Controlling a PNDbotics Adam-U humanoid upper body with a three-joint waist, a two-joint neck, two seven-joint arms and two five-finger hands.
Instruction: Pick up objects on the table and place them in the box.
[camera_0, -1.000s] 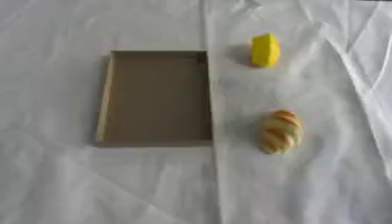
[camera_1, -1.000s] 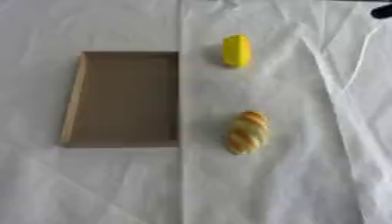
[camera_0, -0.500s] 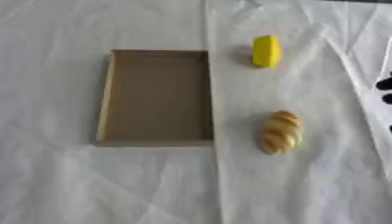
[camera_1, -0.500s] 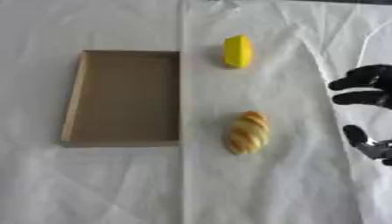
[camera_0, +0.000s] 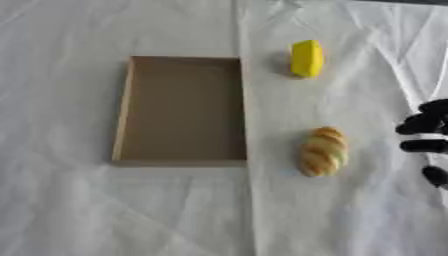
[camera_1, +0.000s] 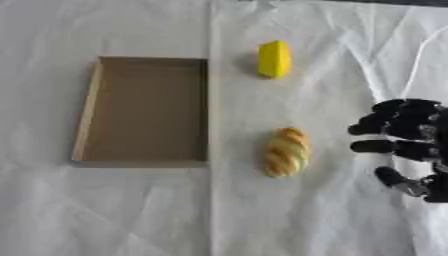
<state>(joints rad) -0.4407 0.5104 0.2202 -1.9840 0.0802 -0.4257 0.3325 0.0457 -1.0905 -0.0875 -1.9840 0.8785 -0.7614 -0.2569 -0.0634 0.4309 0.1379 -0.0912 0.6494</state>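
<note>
The right hand (camera_1: 404, 145) has come in from the right edge and is now nearer the bread (camera_1: 285, 152), fingers spread, holding nothing; the bread lies on the cloth beside the empty box (camera_1: 86, 115); the yellow piece (camera_1: 274, 59) is untouched; a grasp seems next.
</note>
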